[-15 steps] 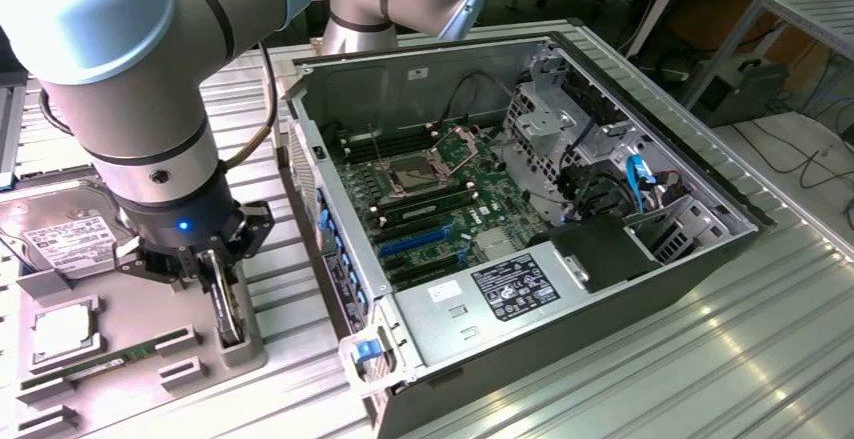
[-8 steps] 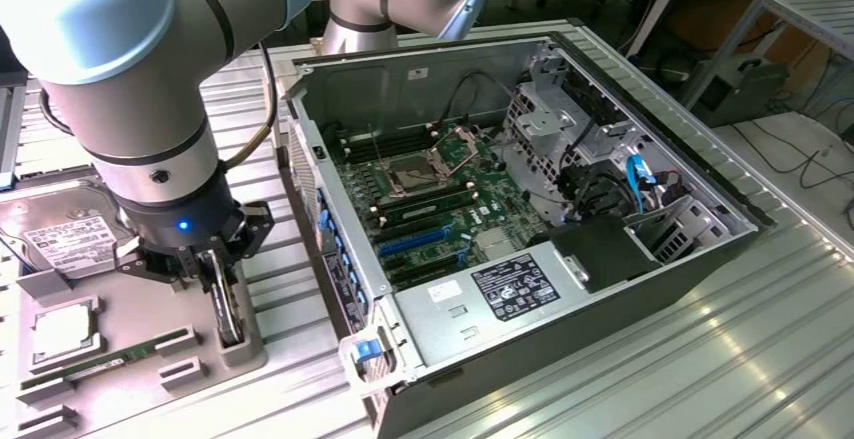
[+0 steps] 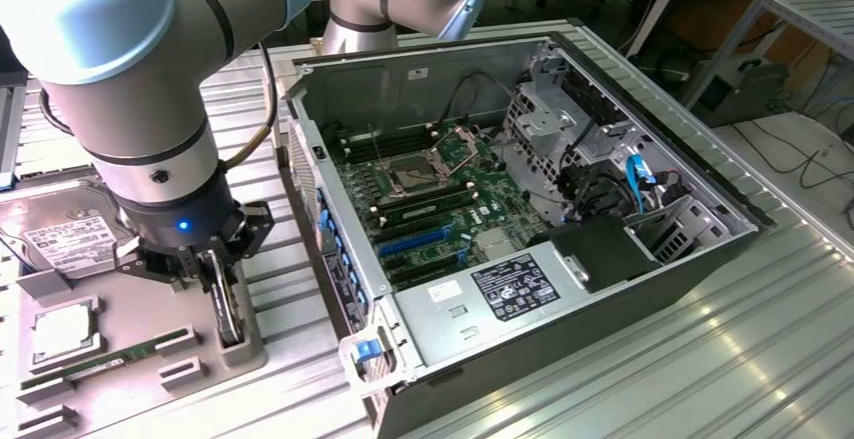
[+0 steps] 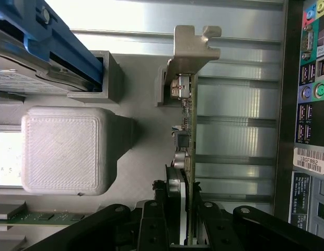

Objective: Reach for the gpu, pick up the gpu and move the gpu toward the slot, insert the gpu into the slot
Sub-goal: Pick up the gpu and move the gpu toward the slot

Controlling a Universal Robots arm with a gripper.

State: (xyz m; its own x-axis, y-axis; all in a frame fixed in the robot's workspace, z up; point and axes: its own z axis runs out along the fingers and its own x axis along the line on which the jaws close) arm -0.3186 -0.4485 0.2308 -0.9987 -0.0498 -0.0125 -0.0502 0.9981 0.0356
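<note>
The gpu stands on edge in a grey holder at the exterior view's left, beside the open computer case. My gripper reaches down over it with a finger on each side. In the wrist view the gpu appears edge-on, its silvery bracket at the far end, and my gripper has its black fingers pressed against both faces of the card. The blue slot lies on the motherboard inside the case, apart from the gripper.
A hard drive, a processor and a green memory stick lie in the grey parts tray. The case's rear wall with ports stands close beside the card. Cables and a power supply lie in the case.
</note>
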